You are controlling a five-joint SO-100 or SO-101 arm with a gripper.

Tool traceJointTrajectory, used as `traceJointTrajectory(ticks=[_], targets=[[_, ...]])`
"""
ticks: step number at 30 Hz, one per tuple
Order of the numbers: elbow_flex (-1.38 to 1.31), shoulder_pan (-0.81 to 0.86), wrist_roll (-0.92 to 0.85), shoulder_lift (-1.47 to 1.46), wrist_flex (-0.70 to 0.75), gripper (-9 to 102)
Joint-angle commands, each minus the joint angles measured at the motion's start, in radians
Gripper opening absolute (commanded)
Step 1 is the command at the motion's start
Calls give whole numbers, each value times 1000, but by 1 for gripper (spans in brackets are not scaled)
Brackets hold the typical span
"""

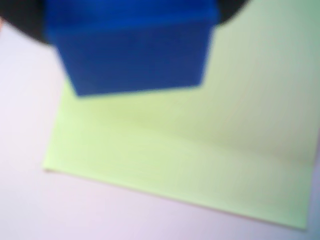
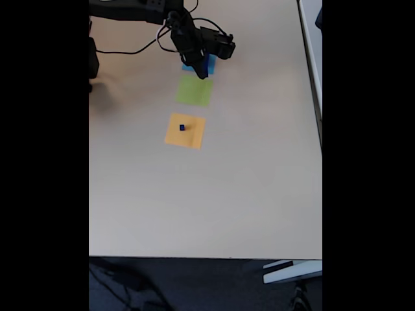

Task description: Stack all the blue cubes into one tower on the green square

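Wrist view: large blue cube (image 1: 135,55) fills the upper frame, held between the jaws, which are closed against its sides, above the green square (image 1: 200,160). Fixed view: gripper (image 2: 202,70) at the far edge of the green square (image 2: 194,91); tiny blue cube (image 2: 182,127) sits on the orange patch (image 2: 188,136).

In fixed view, three patches ran in a slanting column on the table (image 2: 246,181): far patch (image 2: 189,66) under the gripper (image 2: 202,72), green square (image 2: 194,91) in the middle, near patch (image 2: 185,131) w/ a tiny cube (image 2: 182,127) on it. In wrist view, a large cube (image 1: 132,50) sat over the square's far edge.
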Motion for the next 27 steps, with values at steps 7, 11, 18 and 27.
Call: traceJointTrajectory(ticks=[7, 11, 18, 27], targets=[[97, 0, 101, 64, -127, 0], [166, -5, 144, 61, -192, 0], [259, -17, 199, 66, -258, 0], [322, -23, 221, 37, -364, 0]])
